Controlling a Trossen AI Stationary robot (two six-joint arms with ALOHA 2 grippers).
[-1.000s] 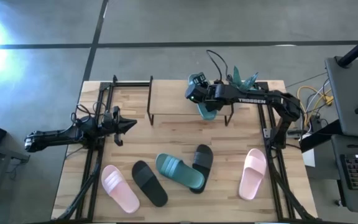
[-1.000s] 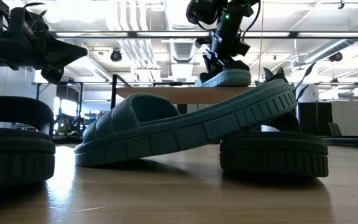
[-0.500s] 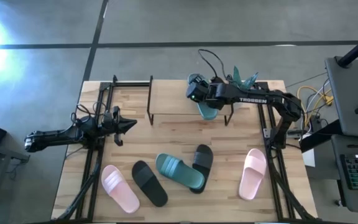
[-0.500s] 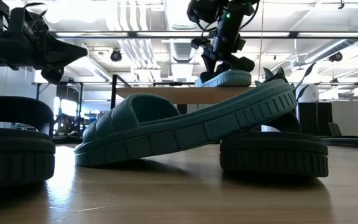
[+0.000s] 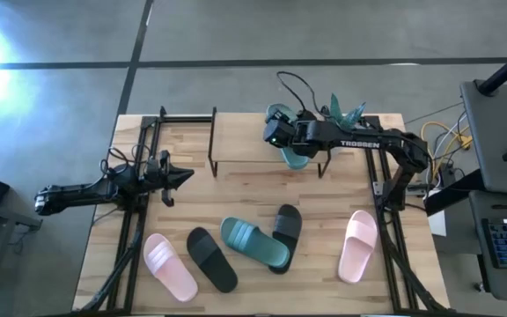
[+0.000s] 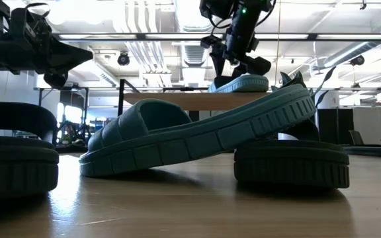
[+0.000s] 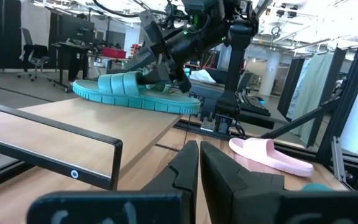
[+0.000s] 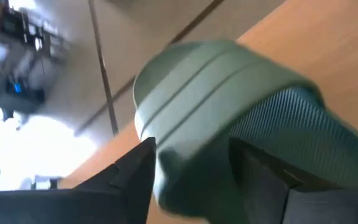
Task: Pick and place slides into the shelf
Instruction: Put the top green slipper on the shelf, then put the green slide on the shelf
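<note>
Over the right end of the shelf [image 5: 253,141], the right gripper [image 5: 282,132] sits with its fingers spread around the strap of a teal slide [image 5: 294,156]; in the right wrist view the two dark fingers [image 8: 129,174] stand either side of that strap with a bit of gap, so it looks loosened rather than clamped; the teal slide [image 7: 129,93] lies flat on the shelf's wooden top board near its right end, sole down, which the low view [image 6: 240,82] shows too.

The left gripper [image 5: 179,177] just waits at the left side of the table [image 5: 324,202], fingers pressed together to a point [image 7: 197,165], well apart from any slide.

Rest of the slides are down on the table in front of the shelf; the second teal slide [image 5: 253,242] lies near the middle with its one end propped up on a black slide [image 5: 286,227], clear as day in the low view [image 6: 197,135]; the other black slide [image 5: 211,258] is just left of that, and a pink slide [image 5: 170,266] sits beside it toward the front left corner; the other pink slide [image 5: 357,246] is off on the right side, apart from the rest.
</note>
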